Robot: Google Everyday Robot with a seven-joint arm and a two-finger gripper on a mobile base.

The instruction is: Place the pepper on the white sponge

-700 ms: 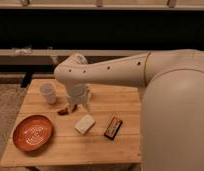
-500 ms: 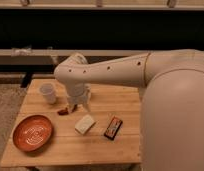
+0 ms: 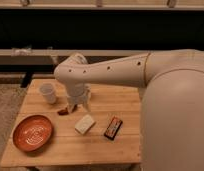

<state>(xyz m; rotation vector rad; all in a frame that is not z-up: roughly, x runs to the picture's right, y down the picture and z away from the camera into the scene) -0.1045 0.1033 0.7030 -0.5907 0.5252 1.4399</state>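
The small dark-red pepper (image 3: 63, 111) lies on the wooden table (image 3: 115, 150), left of centre. The off-white sponge (image 3: 85, 123) lies flat a little to its right and nearer the front. My gripper (image 3: 78, 105) hangs from the white arm above the table, in the view right next to the pepper's right end and above the sponge. Whether it touches the pepper cannot be told. The pepper and the sponge are apart.
A white cup (image 3: 48, 93) stands at the back left of the table. An orange-red plate (image 3: 33, 133) sits at the front left. A black-and-orange packet (image 3: 113, 127) lies right of the sponge. My large white arm covers the right side of the view.
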